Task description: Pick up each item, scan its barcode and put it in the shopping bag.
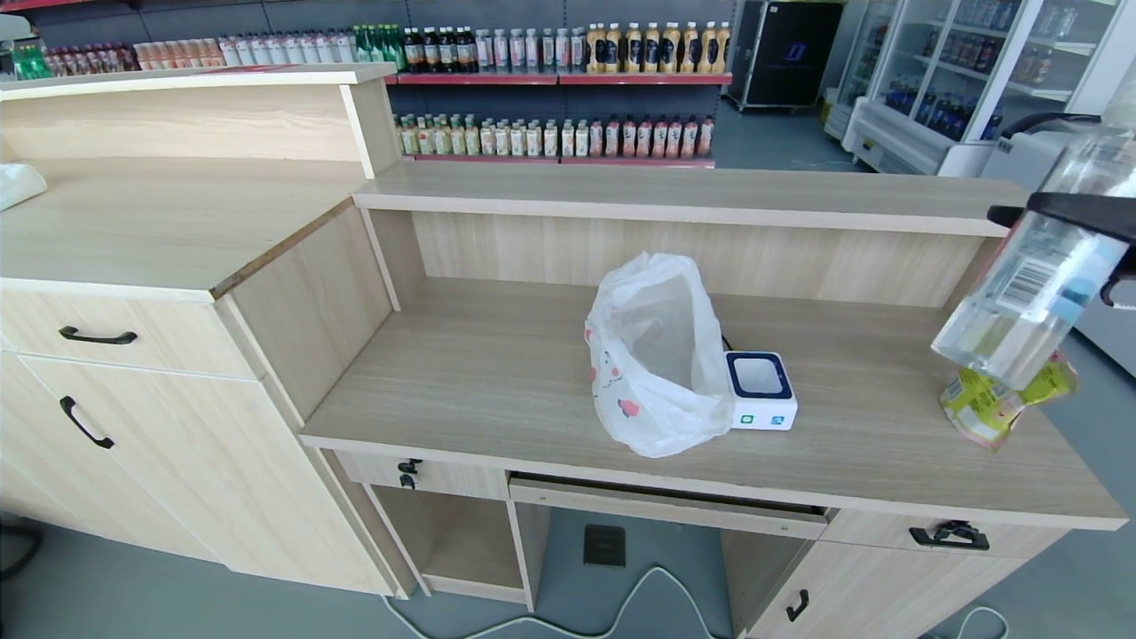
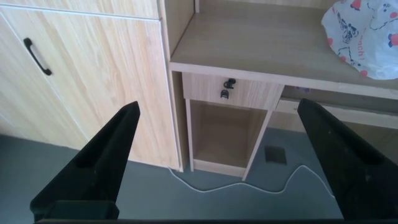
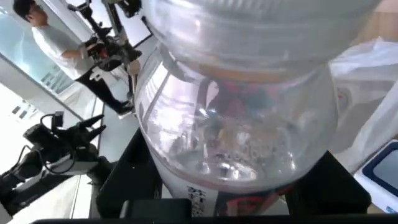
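A clear plastic bottle [image 1: 1021, 302] with a barcode label hangs tilted in the air over the desk's right end, and my right gripper [image 1: 1069, 213] is shut on it. From the right wrist, the bottle [image 3: 249, 118] bulges between the black fingers [image 3: 127, 180]. Under it on the desk lies a yellow-green snack packet [image 1: 998, 404]. An open white shopping bag [image 1: 652, 355] stands mid-desk, touching a small white scanner [image 1: 760, 390] on its right. My left gripper [image 2: 224, 168] hangs open, low in front of the desk's left drawer, holding nothing.
The wooden desk [image 1: 497, 373] has a raised back ledge and a taller counter [image 1: 160, 222] on its left. A keyboard tray juts out under the front edge. Cables lie on the floor below. Drink shelves stand behind.
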Robot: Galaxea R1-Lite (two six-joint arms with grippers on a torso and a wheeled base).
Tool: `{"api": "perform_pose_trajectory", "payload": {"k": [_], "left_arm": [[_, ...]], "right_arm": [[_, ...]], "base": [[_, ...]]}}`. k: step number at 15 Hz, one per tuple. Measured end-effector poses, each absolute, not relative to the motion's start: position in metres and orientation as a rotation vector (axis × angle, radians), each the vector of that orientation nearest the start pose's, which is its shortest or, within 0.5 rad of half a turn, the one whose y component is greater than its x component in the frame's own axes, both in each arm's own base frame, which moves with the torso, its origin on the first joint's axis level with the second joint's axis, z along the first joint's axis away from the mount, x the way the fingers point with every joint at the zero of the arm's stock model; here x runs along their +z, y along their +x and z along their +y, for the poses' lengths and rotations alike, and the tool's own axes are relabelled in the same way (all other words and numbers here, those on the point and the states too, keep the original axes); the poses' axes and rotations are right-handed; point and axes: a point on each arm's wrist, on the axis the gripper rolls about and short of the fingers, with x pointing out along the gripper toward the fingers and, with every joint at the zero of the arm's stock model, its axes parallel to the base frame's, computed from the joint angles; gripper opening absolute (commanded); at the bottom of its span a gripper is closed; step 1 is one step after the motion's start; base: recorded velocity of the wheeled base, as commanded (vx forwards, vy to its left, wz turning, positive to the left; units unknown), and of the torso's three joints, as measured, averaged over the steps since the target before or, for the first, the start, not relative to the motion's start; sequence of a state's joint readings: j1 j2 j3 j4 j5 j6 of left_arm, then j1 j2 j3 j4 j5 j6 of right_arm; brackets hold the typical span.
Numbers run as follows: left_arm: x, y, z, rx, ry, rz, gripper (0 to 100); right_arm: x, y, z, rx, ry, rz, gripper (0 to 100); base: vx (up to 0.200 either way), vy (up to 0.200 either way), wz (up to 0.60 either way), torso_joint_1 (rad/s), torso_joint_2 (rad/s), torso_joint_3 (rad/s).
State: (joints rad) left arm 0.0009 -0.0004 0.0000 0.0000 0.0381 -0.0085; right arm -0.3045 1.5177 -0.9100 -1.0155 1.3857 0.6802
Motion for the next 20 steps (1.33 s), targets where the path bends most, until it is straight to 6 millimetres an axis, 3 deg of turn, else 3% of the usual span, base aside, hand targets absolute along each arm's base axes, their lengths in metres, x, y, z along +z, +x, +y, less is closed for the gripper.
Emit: {"api": "perform_pose_trajectory", "payload": {"k": [2, 4, 7, 10, 13, 20], "left_arm": [[0.075, -0.023, 0.001, 0.039, -0.009, -0.001, 100], [0.075, -0.023, 0.001, 0.039, -0.009, -0.001, 100], [0.075, -0.023, 0.001, 0.04, -0.009, -0.001, 100], [0.075, -0.023, 0.001, 0.04, -0.009, -0.001, 100], [0.075, -0.023, 0.001, 0.039, -0.009, -0.001, 100], [0.075, -0.023, 0.001, 0.04, -0.009, -0.001, 100]], "right_arm": [[0.326, 0.211, -0.018, 1.242, 0.272, 0.079, 0], [0.343, 0.185, 0.001, 1.332, 0.25, 0.062, 0], [0.354, 0.15, 0.034, 1.538, 0.269, 0.109, 0], [0.358, 0.123, 0.045, 1.653, 0.335, 0.216, 0], [0.359, 0.118, 0.049, 1.694, 0.33, 0.223, 0], [0.354, 0.134, 0.053, 1.69, 0.311, 0.2, 0]], "base": [[0.0, 0.0, 0.0, 0.0, 0.0, 0.0], [0.0, 0.0, 0.0, 0.0, 0.0, 0.0], [0.0, 0.0, 0.0, 0.0, 0.0, 0.0], [0.0, 0.0, 0.0, 0.0, 0.0, 0.0], [0.0, 0.0, 0.0, 0.0, 0.0, 0.0], [0.0, 0.0, 0.0, 0.0, 0.0, 0.0]]}}
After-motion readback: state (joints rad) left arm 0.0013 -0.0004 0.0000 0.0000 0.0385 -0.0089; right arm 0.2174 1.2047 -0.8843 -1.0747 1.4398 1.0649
